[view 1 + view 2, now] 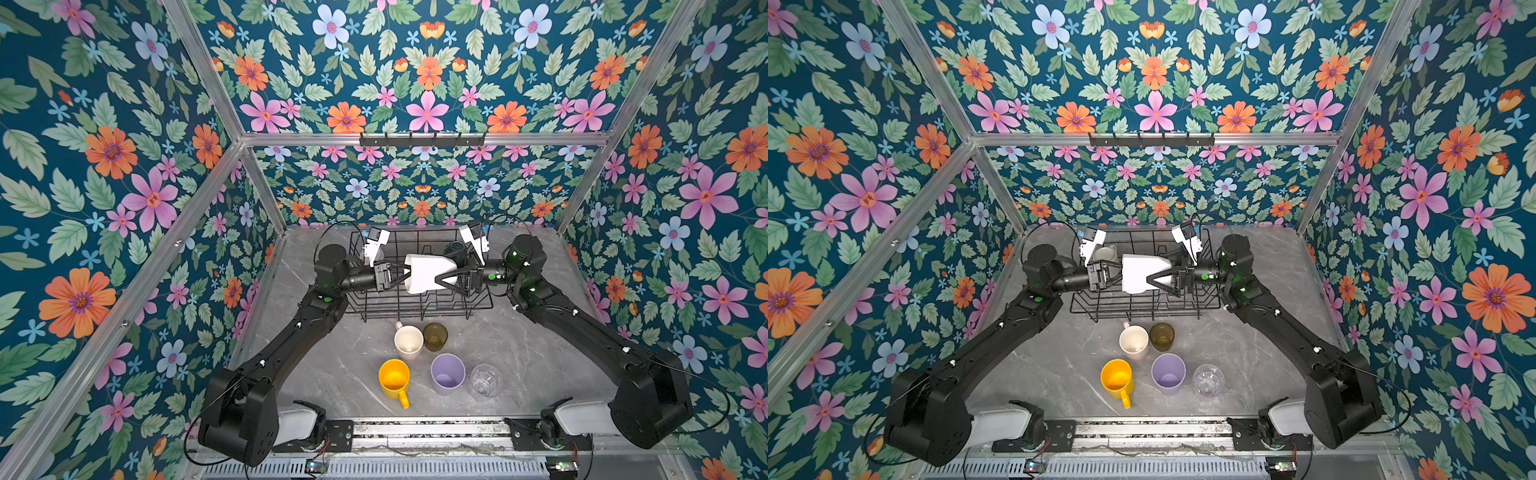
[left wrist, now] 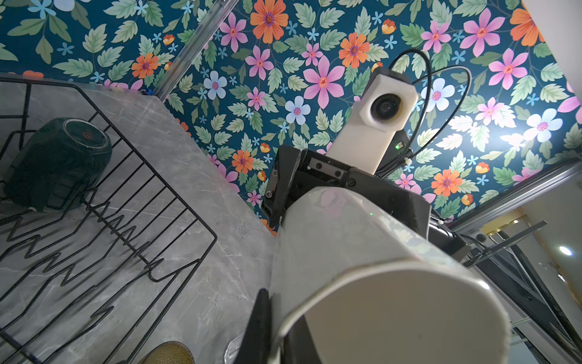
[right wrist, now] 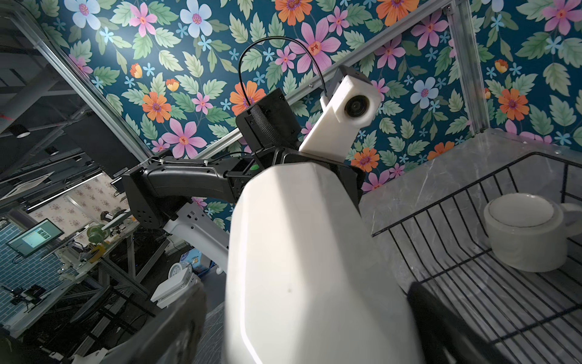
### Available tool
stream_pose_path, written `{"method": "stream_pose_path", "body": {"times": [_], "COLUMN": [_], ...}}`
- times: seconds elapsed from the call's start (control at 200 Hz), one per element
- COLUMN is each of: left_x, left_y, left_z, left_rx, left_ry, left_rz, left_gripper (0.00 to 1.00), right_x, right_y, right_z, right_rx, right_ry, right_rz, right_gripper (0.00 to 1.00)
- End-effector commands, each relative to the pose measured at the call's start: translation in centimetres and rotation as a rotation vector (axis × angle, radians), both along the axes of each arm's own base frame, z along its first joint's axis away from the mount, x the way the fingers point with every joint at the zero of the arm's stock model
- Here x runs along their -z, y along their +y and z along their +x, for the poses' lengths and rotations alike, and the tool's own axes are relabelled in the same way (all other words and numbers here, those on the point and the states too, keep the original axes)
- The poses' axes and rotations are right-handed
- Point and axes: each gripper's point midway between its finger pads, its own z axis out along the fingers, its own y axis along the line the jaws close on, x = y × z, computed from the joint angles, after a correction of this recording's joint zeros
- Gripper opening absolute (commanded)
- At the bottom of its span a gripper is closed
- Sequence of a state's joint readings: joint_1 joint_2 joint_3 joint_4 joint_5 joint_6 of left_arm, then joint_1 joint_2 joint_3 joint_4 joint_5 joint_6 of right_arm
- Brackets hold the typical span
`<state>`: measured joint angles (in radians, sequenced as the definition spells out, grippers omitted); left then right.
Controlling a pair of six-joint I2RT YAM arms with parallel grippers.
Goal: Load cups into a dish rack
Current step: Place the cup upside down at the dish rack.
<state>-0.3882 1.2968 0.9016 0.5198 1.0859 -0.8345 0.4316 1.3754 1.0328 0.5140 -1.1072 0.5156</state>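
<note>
Likely slick, breakable white mug over dish rack: left gripper jaws pinching rim, right gripper jaws open around base.

Both arms stretched forward and bent inward, the grippers meeting nose to nose.

The left arm and right arm rise from their bases, elbows out to the sides, with the forearms turned toward the middle and the wrists roughly level. The left gripper is pinched tight on the rim of a white mug held on its side. The right gripper has its jaws spread wide, straddling the mug's narrow base end — contact there cannot be made out.
</note>
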Motion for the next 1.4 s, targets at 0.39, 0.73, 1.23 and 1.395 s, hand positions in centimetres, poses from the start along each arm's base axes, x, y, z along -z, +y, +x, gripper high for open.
{"method": "stream_pose_path", "body": {"times": [0.39, 0.73, 1.23, 1.395], "left_x": [-1.7, -1.7, -2.1, -2.2], "left_y": [-0.1, -0.1, -0.2, -0.2], "left_z": [-0.5, -0.6, -0.5, -0.4], "left_rx": [0.014, 0.019, 0.025, 0.027], "left_ry": [-0.067, -0.066, -0.061, -0.059], "left_rz": [-0.042, -0.043, -0.063, -0.071], "left_gripper": [0.0, 0.0, 0.0, 0.0], "right_x": [0.1, 0.2, 0.4, 0.3], "right_y": [1.1, 1.7, 1.9, 1.9], "right_z": [-0.4, -0.4, -0.4, -0.4], "right_rx": [-0.031, -0.044, -0.058, -0.057], "right_ry": [-0.011, -0.004, 0.021, 0.024], "right_rz": [0.002, 0.001, 0.001, 0.003], "right_gripper": [0.97, 0.95, 0.55, 0.34]}}
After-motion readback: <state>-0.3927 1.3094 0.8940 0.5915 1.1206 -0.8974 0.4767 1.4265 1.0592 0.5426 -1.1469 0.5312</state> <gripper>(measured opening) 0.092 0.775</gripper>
